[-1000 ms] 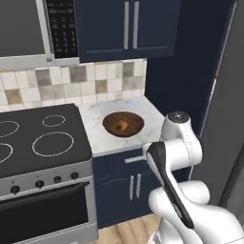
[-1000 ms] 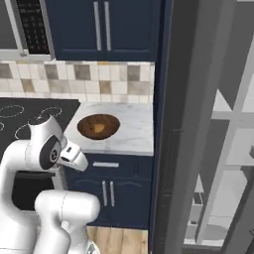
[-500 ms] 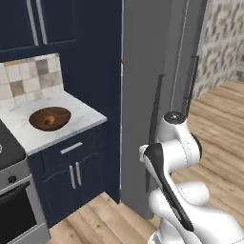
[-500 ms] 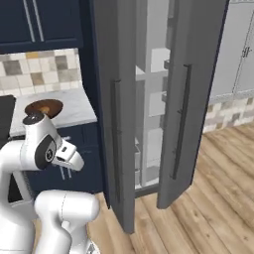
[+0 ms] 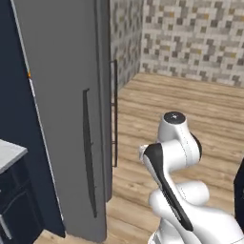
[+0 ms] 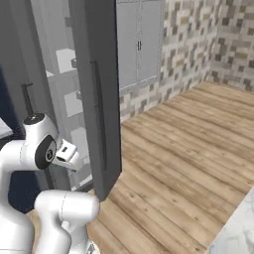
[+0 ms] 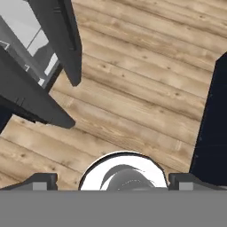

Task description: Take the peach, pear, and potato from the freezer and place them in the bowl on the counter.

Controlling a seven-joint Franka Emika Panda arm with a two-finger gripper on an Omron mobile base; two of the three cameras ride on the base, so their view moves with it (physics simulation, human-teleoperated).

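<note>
Matt grey panels, wood planks and mosaic tile are showing around a glossy white arm.

The freezer [image 5: 66,119] doors are looking like smooth matt grey metal, with a thin dark handle [image 5: 88,152], and the inside is showing plain white shelves [image 6: 67,59]. The floor [image 6: 188,149] is reading as light grained wood planking. The wall [image 5: 200,38] is carrying small rough-looking beige and grey tiles. The worktop [image 5: 7,155] corner is appearing pale and smooth.
</note>
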